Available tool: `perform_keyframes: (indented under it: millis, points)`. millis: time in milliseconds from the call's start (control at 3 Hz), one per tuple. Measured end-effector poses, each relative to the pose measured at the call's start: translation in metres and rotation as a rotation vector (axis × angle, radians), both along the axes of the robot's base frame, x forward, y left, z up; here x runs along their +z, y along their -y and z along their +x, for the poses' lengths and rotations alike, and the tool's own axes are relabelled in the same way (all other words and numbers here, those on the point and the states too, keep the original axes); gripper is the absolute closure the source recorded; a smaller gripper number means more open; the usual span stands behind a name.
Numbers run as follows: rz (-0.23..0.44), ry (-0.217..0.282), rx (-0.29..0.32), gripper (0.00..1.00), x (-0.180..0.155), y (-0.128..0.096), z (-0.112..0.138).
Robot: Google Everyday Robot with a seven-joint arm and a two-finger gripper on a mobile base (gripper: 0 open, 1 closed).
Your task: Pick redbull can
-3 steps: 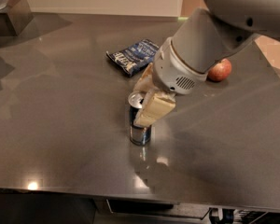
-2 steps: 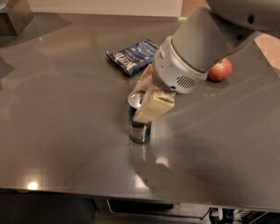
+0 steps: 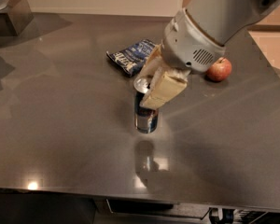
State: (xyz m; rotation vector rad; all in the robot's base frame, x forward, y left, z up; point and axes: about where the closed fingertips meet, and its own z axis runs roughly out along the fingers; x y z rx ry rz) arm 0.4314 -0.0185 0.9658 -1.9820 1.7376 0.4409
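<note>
The redbull can point(image 3: 146, 117) is a slim blue-and-silver can with a silver top, upright near the middle of the dark table point(image 3: 60, 125). My gripper point(image 3: 148, 93) comes down from the upper right and is shut on the can's upper part. One cream finger point(image 3: 164, 89) covers the can's right side and the other finger lies behind it. The can hangs a little above the table, with its reflection point(image 3: 147, 160) apart from it below.
A flat dark-blue snack bag point(image 3: 130, 56) lies just behind the can. A red apple point(image 3: 219, 69) sits at the right, behind my arm. A dark block with a bowl on it point(image 3: 7, 13) stands at the far left corner. The table's front edge runs along the bottom.
The can has risen off the table and shifted slightly right with my gripper closed on it. The arm has moved up. Bag and apple have not moved.
</note>
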Motion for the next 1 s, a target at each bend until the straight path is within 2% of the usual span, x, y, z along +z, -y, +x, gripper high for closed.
perform_keyframes:
  millis: [667, 1000]
  points:
    - [0.012, 0.034, 0.086, 1.0, 0.071, 0.024, 0.004]
    - [0.013, 0.037, 0.086, 1.0, 0.073, 0.024, 0.004]
